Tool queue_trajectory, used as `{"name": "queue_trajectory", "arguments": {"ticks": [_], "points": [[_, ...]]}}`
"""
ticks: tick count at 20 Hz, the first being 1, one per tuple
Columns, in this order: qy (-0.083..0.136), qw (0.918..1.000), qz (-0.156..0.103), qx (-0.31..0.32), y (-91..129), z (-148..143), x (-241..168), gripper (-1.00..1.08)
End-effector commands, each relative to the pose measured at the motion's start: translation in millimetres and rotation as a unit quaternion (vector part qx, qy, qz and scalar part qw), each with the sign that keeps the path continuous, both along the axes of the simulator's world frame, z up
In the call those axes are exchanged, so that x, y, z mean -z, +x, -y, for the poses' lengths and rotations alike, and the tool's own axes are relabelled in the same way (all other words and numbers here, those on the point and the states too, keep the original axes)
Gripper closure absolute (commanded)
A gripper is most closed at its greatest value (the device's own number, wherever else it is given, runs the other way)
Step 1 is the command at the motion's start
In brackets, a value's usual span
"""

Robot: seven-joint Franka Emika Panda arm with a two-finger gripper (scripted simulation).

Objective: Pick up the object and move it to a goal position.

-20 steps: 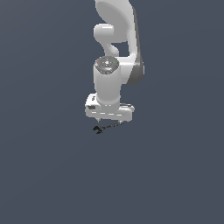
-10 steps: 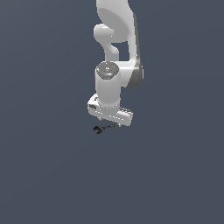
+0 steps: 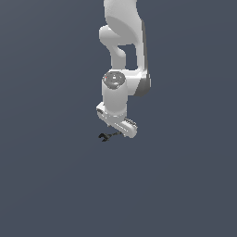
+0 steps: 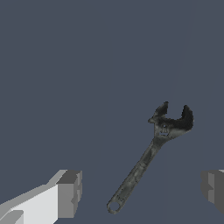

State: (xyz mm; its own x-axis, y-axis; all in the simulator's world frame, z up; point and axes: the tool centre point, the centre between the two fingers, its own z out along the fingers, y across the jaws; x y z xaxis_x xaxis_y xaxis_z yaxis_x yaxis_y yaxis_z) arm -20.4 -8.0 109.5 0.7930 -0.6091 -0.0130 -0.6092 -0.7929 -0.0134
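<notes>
Exterior view: plain dark slate-blue surface (image 3: 55,185) all around, no walls or edges visible. One white arm (image 3: 122,51), one gripper (image 3: 116,132), one wrench (image 3: 109,136). Wrench flat on the surface, just under the gripper, forked end toward the exterior view's left. Wrist view: jaws spread wide, one fingertip (image 4: 70,192) each side of the wrench (image 4: 146,159), neither touching it.

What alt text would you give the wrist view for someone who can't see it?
A small dark grey metal wrench with a forked jaw end lies on a plain grey-blue surface, untouched. The robot's white claw is open, one grey fingertip on either side of the handle, with clear gaps between them and the tool.
</notes>
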Motion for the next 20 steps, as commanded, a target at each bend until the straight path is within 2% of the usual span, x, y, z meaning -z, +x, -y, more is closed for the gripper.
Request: {"name": "queue_trajectory", "arguments": {"ticks": [1,5,9,20], "points": [[0.0,0.9993,-0.001,0.037,-3,0,6,-0.92],[-0.001,0.9954,-0.002,0.095,-8,0,15,-0.92],[-0.002,0.9882,-0.003,0.153,-14,1,24,-0.92],[-0.007,0.9571,-0.003,0.29,-27,5,45,-0.92]]}}
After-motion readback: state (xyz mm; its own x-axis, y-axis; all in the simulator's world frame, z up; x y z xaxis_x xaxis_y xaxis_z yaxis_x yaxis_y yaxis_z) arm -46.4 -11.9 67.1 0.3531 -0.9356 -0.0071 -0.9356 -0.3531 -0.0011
